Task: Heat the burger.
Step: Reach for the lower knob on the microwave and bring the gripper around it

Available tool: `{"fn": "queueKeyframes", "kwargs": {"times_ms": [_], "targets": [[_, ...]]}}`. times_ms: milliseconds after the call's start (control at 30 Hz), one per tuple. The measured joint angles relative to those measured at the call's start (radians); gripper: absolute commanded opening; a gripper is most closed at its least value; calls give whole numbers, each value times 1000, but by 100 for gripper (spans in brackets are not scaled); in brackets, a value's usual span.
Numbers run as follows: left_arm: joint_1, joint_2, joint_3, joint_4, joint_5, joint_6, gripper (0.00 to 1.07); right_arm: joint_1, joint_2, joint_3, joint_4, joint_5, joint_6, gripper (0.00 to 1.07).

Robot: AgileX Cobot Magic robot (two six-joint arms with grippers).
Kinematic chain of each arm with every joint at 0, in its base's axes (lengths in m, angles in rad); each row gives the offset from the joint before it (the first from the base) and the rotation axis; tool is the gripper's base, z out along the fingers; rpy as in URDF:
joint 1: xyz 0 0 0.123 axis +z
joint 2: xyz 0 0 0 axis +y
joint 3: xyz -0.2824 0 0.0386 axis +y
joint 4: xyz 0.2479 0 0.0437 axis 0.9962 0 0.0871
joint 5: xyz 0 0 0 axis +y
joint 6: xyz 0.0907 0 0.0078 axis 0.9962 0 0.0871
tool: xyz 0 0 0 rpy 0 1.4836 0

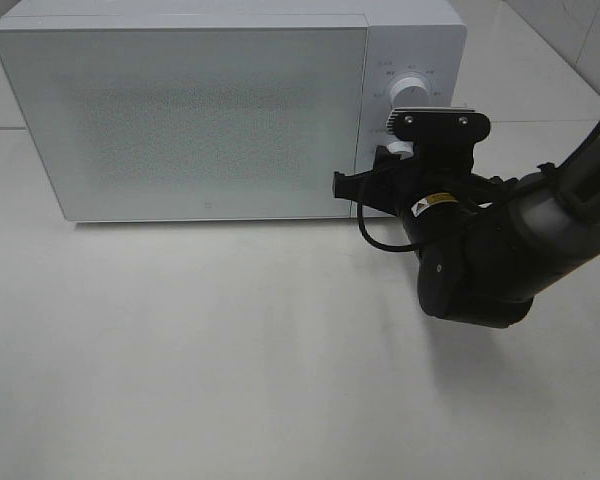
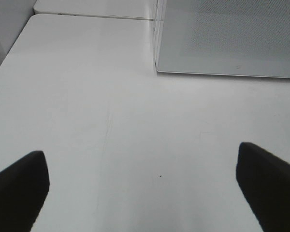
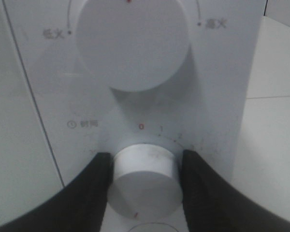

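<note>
The burger is out of view. The white microwave (image 1: 180, 110) stands at the back of the table with its door closed, and the frosted door shows nothing inside. My right gripper (image 1: 404, 150) is at the microwave's control panel. In the right wrist view its two dark fingers (image 3: 94, 188) press on either side of the lower timer knob (image 3: 145, 181), so the right gripper (image 3: 145, 169) is shut on that knob. My left gripper (image 2: 145, 188) hangs open over bare table, with nothing between its fingertips (image 2: 17, 188).
A larger upper knob (image 3: 133, 43) sits above the timer knob on the panel. The microwave's front corner (image 2: 157, 67) lies ahead of the left gripper. The white table (image 1: 230, 350) spreads in front of the microwave.
</note>
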Motion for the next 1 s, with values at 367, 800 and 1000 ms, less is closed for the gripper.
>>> {"fn": "queueKeyframes", "kwargs": {"times_ms": [367,800,1000], "targets": [[0,0,0,0,0,0,98,0,0,0,0,0,332,7],[0,0,0,0,0,0,98,-1,0,5,-5,0,749,7],[0,0,0,0,0,0,98,-1,1,5,-4,0,917,7]]}}
